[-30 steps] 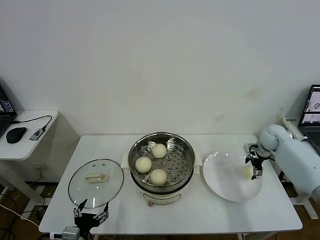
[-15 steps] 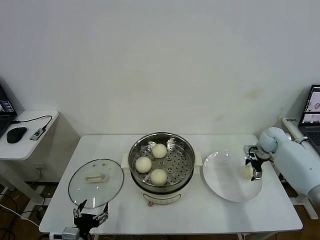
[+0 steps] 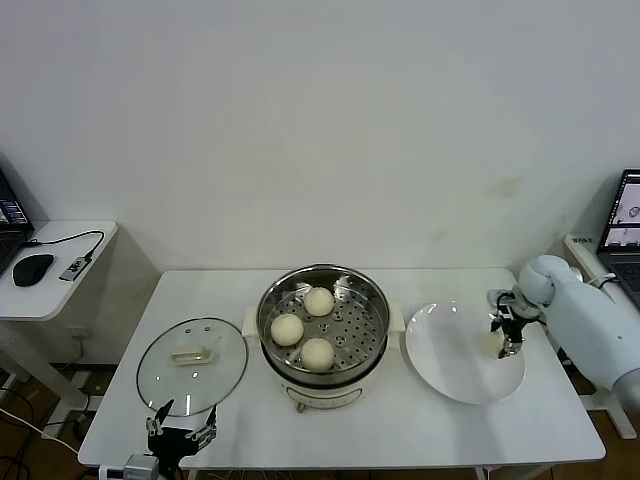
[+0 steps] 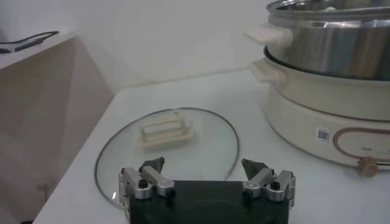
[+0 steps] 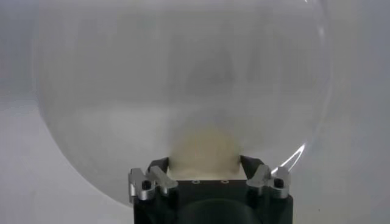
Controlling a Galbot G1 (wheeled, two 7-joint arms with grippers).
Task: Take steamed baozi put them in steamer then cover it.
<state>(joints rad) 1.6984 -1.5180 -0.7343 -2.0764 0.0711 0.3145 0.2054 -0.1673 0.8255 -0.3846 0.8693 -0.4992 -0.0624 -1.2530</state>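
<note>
Counter (image 3: 420, 420): steamer (image 3: 322, 325) at centre with three buns (image 3: 317, 353) on its tray. Lid (image 3: 191, 365) lies flat to its left. Plate (image 3: 455, 360) on the right, fourth bun (image 3: 494, 343) on it, right gripper (image 3: 506, 338) jaws closing around that bun. Left gripper (image 3: 180, 432) idle near the lid, jaws wide, empty.

White table (image 3: 420, 430), rectangular, set against a plain pale wall (image 3: 320, 120). A flat white round plate (image 3: 450, 365) lies on the table's right part. To the left, a separate smaller white side desk (image 3: 40, 295), lower corner rounded. On it: a dark computer mouse (image 3: 32, 268), a small grey adapter (image 3: 74, 267) with a black cable (image 3: 70, 238) looping back toward a laptop edge (image 3: 10, 225). Far right, a second laptop (image 3: 625, 225) with its screen lit. Loose cables (image 3: 25, 435) lie on the floor, lower left.
</note>
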